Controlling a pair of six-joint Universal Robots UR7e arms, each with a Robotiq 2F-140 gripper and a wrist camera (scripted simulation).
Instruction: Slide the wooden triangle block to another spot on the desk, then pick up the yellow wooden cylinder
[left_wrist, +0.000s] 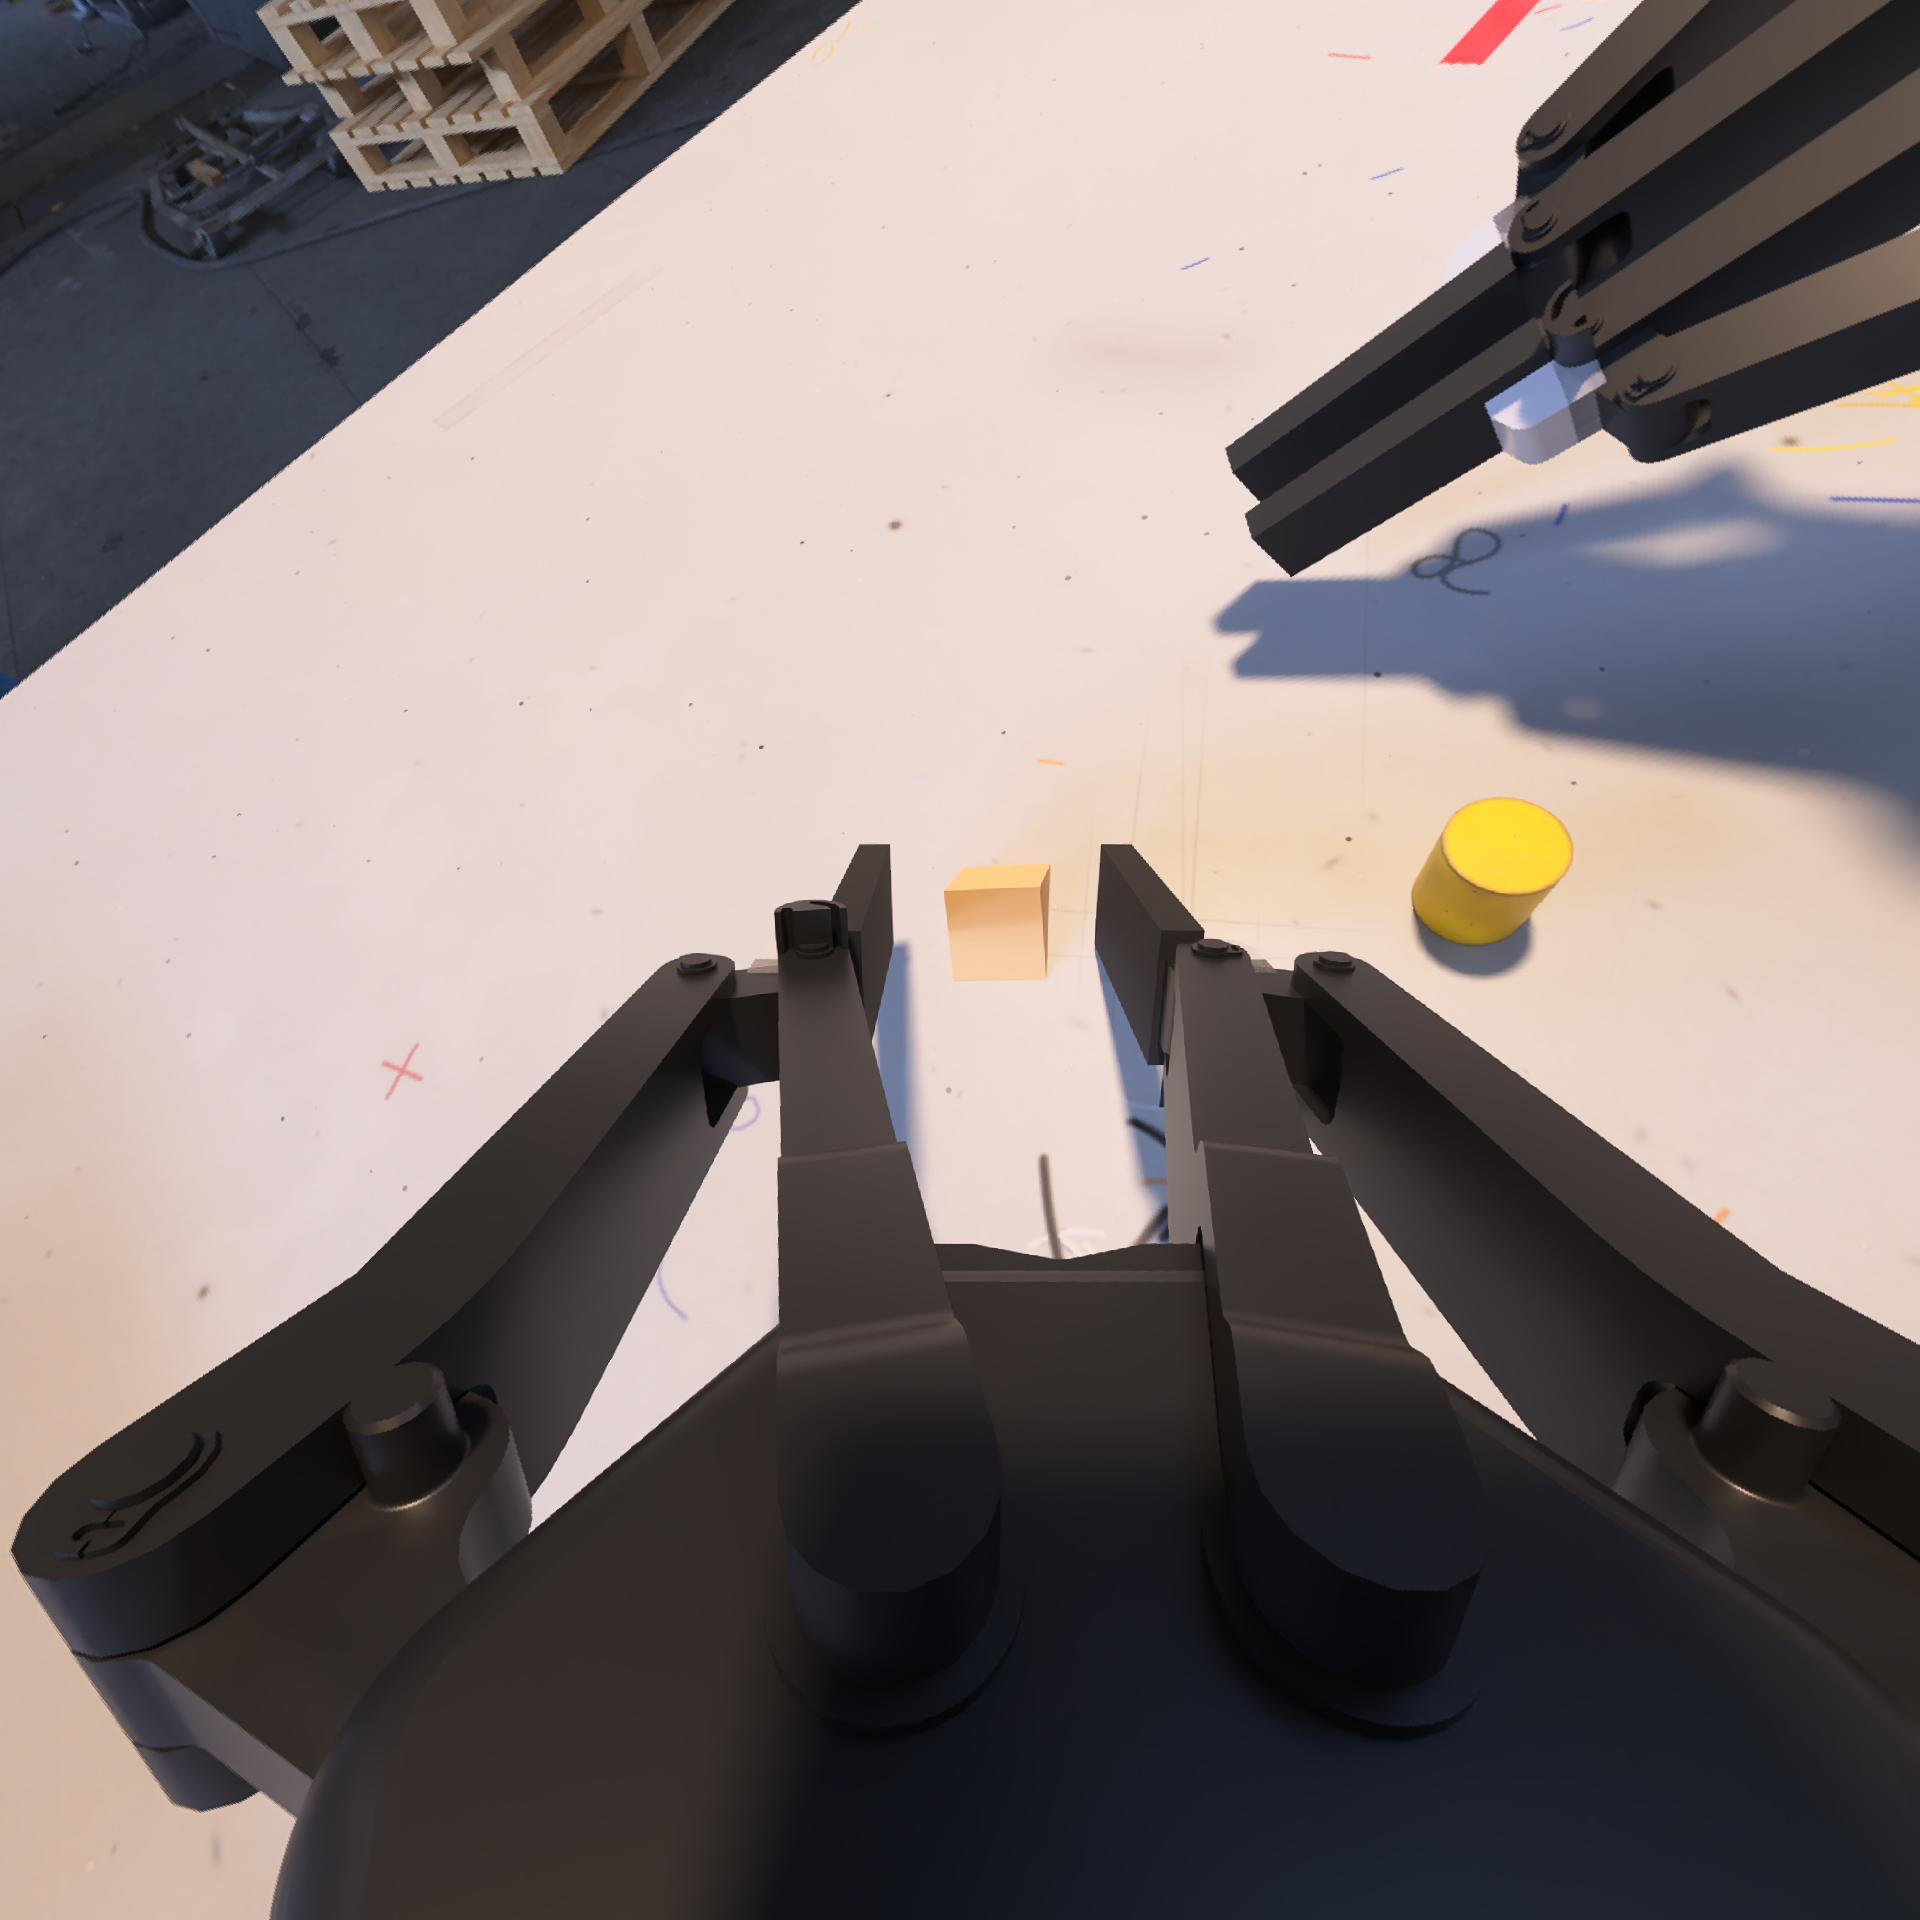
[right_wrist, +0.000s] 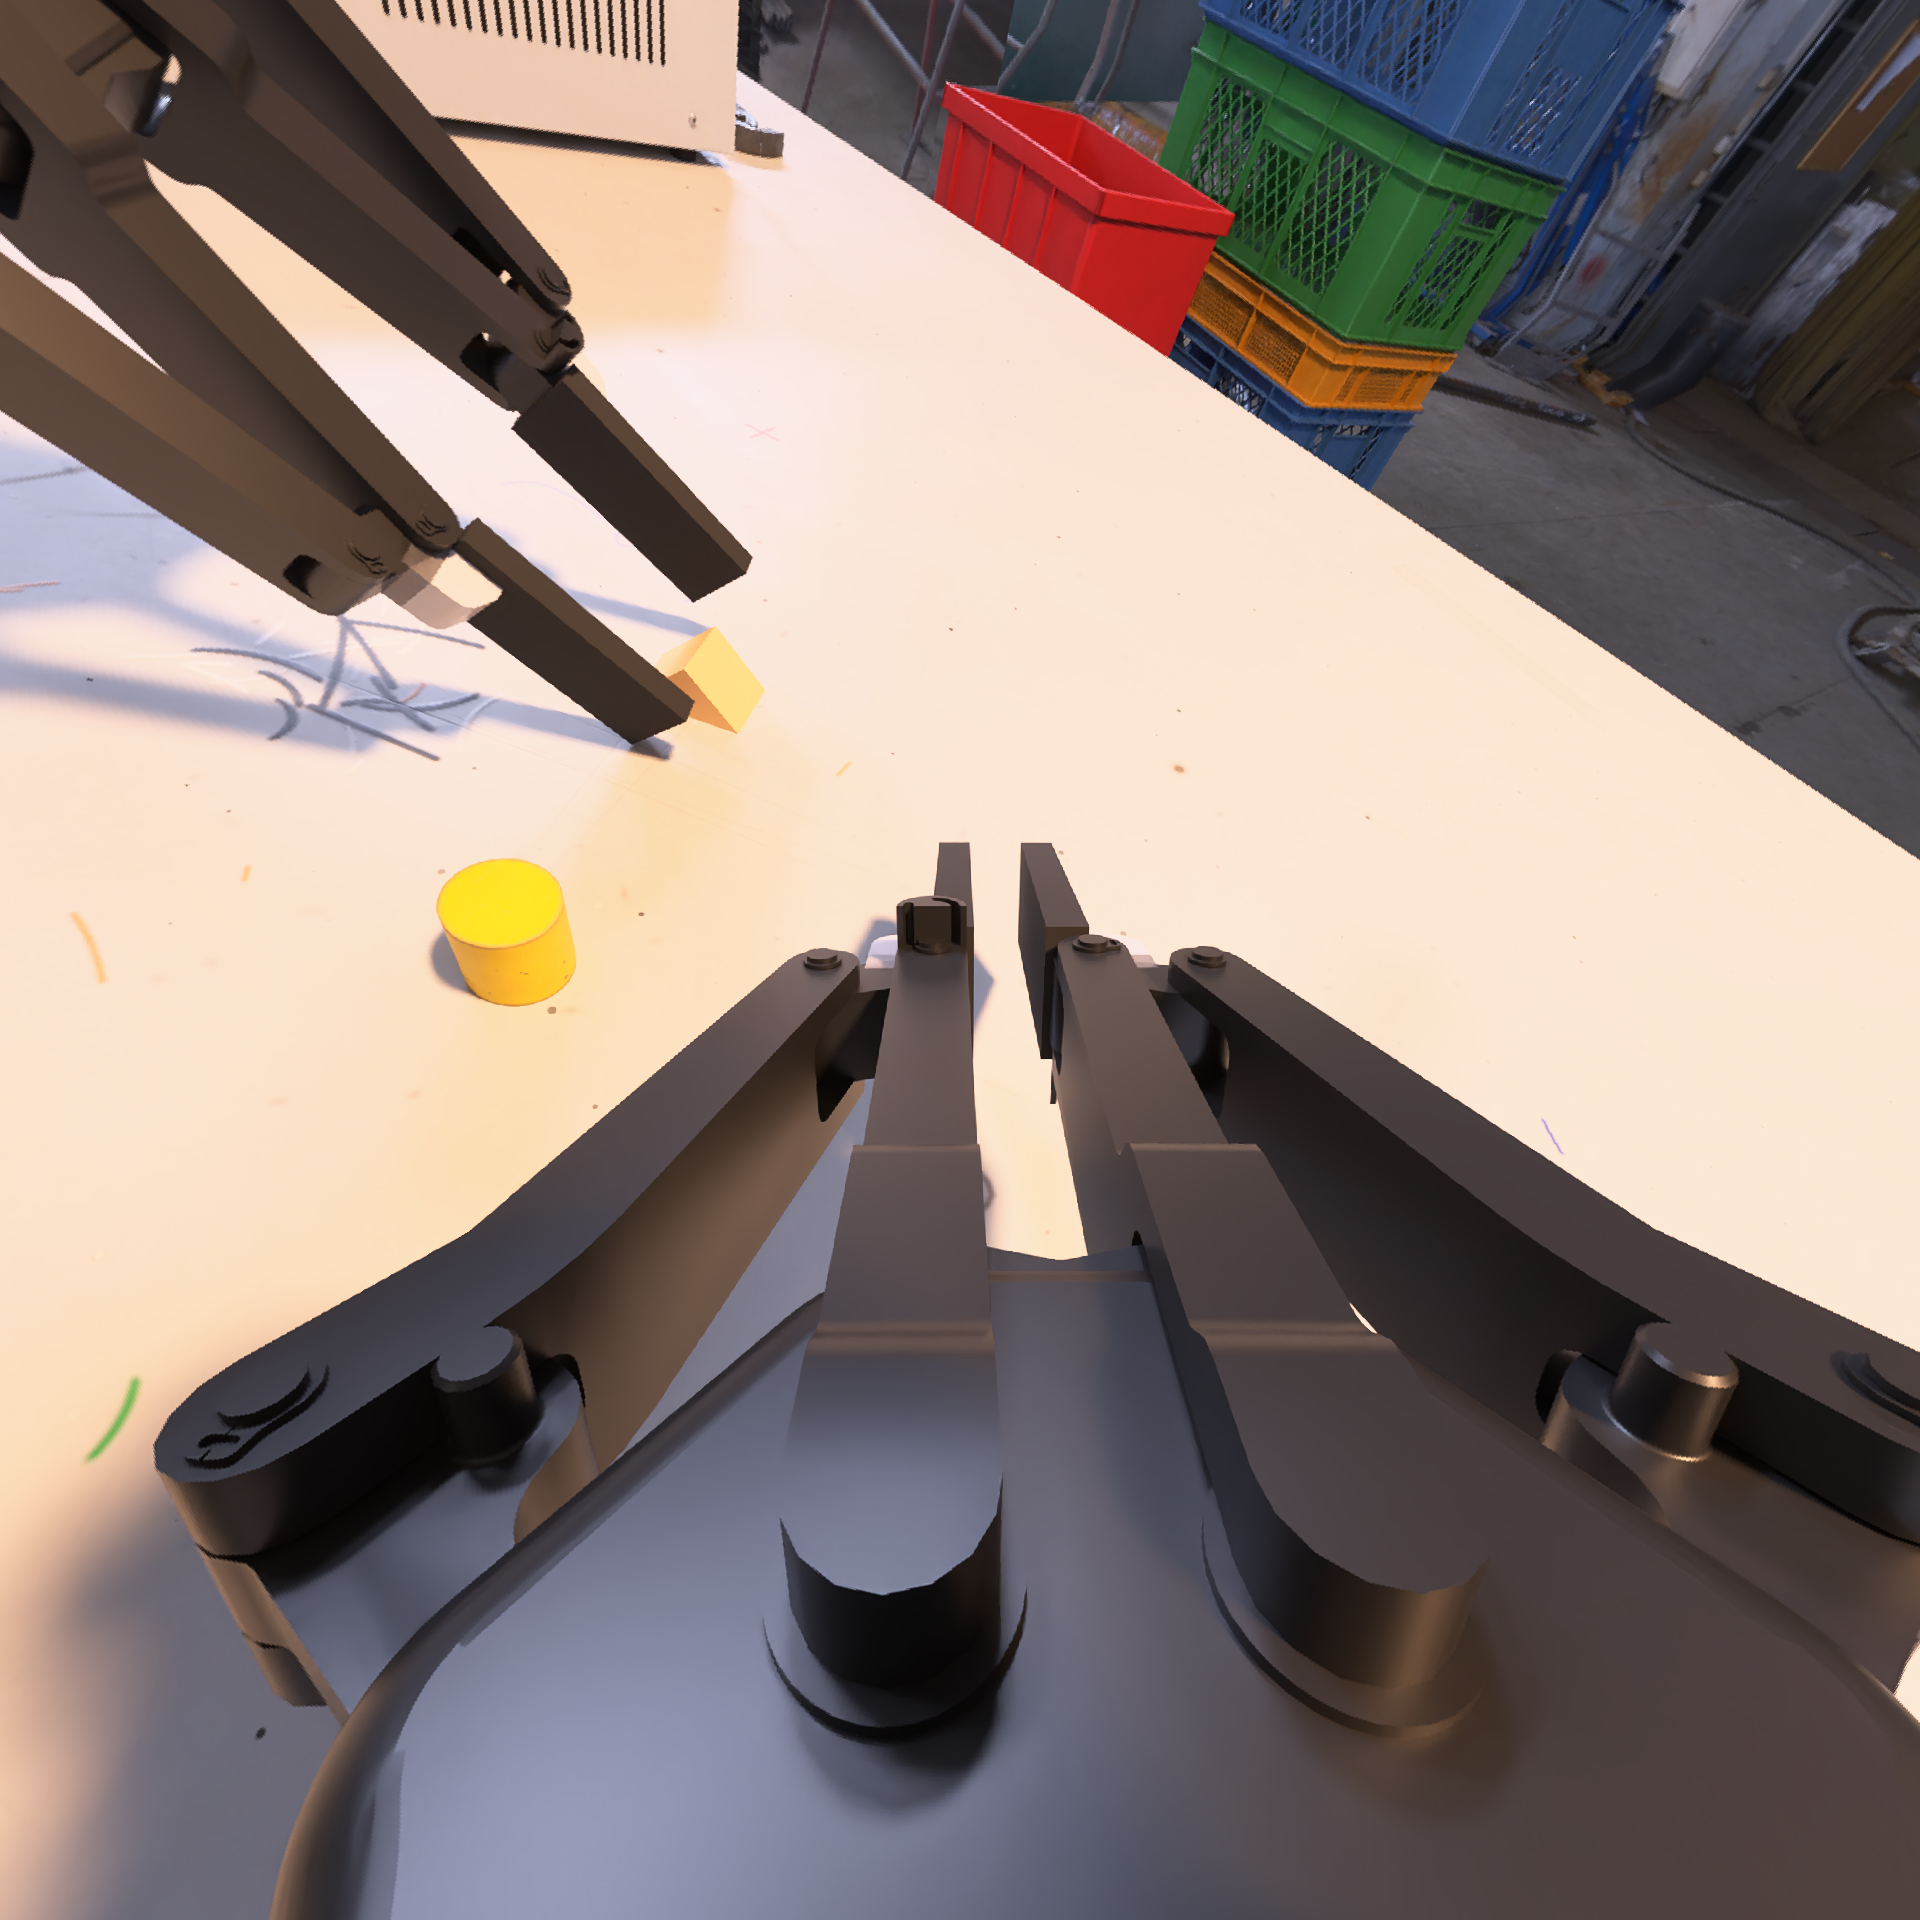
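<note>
Left wrist view: noted a stack of wooden pallets (left_wrist: 468, 94) at upper left, cut off by the top edge, beyond the rim of the pale desk (left_wrist: 520, 727). Found the left gripper (left_wrist: 994, 862) at centre, low over the desk and reaching forward, fingers spread wide to either side of the wooden triangle block (left_wrist: 997, 920), with a clear gap on both sides. Could not make out the block's triangular shape from here, only a top and one flat face. Found the yellow wooden cylinder (left_wrist: 1491, 873) right of centre, upright on the desk and well apart from both grippers. Saw the right gripper (left_wrist: 1262, 488) at upper right, raised and slanting down, fingers almost pressed together around nothing, its body cut off by the frame.

Right wrist view: saw the left gripper (right_wrist: 691, 644) at upper left, angled steeply down, the nearer fingertip (right_wrist: 660, 717) hiding part of the block (right_wrist: 727, 681). Found the cylinder (right_wrist: 506, 930) lower left. Found the right gripper (right_wrist: 995, 857) at centre, only a thin slit between its fingers. Noted stacked plastic crates (right_wrist: 1361, 197) at upper right.
</note>
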